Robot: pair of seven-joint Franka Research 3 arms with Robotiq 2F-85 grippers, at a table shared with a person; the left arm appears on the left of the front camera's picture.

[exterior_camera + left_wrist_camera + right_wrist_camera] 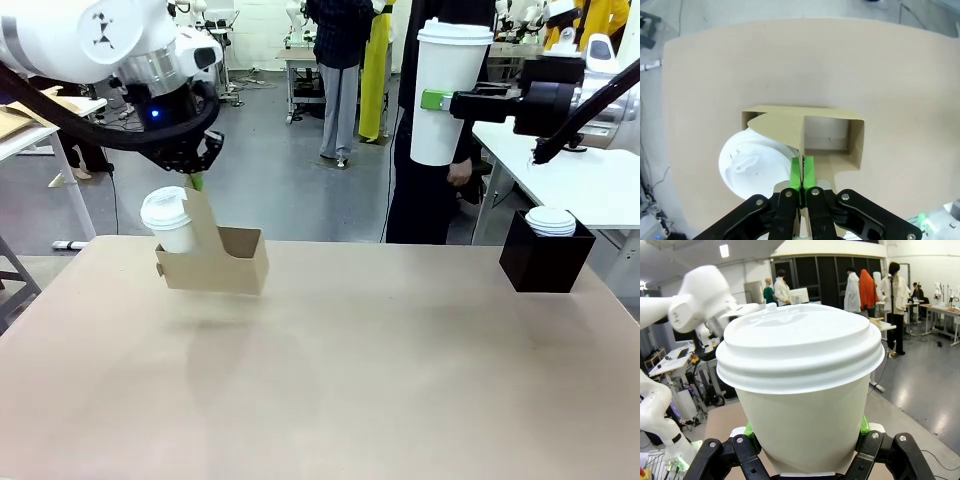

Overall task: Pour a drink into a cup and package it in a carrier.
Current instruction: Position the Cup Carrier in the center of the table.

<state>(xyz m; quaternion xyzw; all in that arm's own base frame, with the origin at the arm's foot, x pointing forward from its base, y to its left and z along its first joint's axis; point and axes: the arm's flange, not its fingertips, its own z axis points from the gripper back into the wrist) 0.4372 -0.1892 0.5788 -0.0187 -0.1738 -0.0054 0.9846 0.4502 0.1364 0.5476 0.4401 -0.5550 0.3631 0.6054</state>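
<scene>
Now: lidded cup aloft, one carrier well free

Cup (450,70): white, lidded, upright with its long axis vertical. The right gripper (440,100) is clamped on its mid-body, high above and well right of the carrier (232,266).

Carrier: brown cardboard. The left gripper (802,172) is pinched together on its centre handle (203,215). A second lidded cup (168,220) sits in its left well, and the empty well (825,134) lies on the side toward the held cup.

Judgement: the cup must travel left and straight down.

Black box (545,265): on the worktop (350,380), far right of the carrier.
</scene>
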